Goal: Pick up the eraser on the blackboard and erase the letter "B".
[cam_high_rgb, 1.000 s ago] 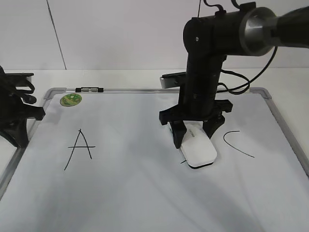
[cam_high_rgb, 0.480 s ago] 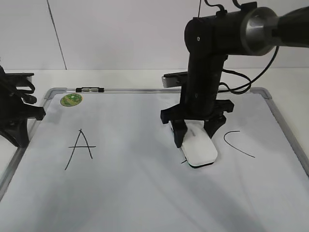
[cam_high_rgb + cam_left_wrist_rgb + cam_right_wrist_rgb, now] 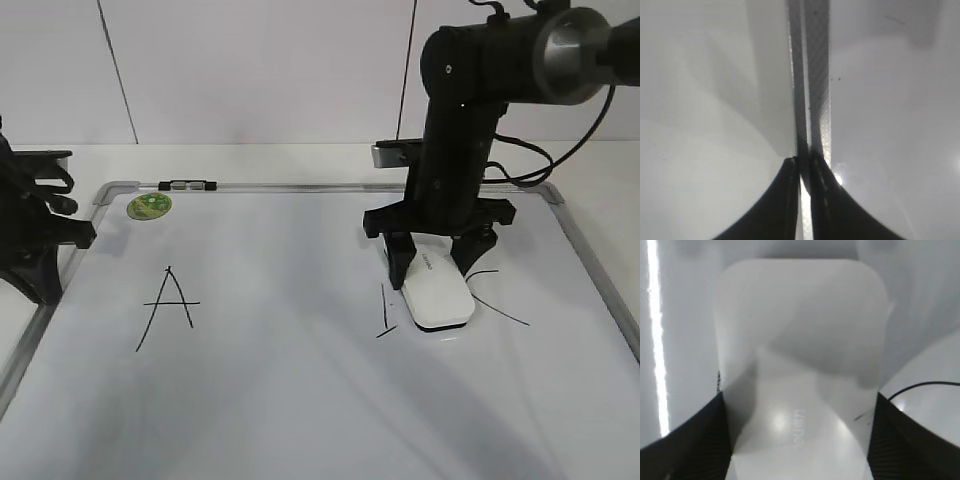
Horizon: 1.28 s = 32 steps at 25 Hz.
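My right gripper is shut on the white eraser and presses it flat on the blackboard. In the right wrist view the eraser fills the space between both fingers. Of the letter "B" only a thin upright stroke with a slanting tail shows, just left of the eraser. The curved "C" lies right of the eraser and shows in the right wrist view. My left gripper is shut and empty at the board's left frame.
The black "A" is on the left half of the board. A round green sticker and a small black clip sit at the top left frame. A white wall stands behind.
My right gripper has slid the eraser to the right, from over the "B" toward the "C". The upright stroke of the "B" is now uncovered. The left arm has not moved.
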Each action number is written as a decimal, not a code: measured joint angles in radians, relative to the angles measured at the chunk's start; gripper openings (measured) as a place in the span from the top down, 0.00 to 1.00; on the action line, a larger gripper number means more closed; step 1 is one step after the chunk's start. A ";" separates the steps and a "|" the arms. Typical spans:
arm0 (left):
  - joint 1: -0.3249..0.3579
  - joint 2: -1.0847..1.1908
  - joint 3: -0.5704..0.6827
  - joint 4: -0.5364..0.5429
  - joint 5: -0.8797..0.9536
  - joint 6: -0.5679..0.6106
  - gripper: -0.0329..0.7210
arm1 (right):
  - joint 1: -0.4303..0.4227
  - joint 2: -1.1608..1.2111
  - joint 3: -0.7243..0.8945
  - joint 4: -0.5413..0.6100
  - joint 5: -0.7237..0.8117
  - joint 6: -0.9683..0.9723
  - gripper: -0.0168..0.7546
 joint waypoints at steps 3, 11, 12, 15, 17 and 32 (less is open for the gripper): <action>0.000 0.000 0.000 -0.001 0.000 0.000 0.91 | -0.002 0.000 0.000 0.000 0.000 0.000 0.28; 0.000 0.000 0.000 -0.001 0.004 0.000 0.91 | 0.062 0.000 0.000 -0.040 -0.004 0.006 0.28; 0.000 0.000 0.000 -0.001 0.006 0.000 0.91 | 0.085 0.000 0.000 -0.040 -0.004 0.006 0.28; 0.000 0.000 0.000 -0.001 0.008 0.000 0.91 | 0.136 0.000 0.000 -0.017 -0.005 0.002 0.28; 0.000 0.000 0.000 -0.001 0.010 0.000 0.91 | 0.169 0.002 0.000 -0.007 -0.005 0.002 0.28; 0.000 0.000 0.000 0.009 0.022 0.000 0.91 | 0.251 0.003 0.000 0.019 -0.005 -0.004 0.28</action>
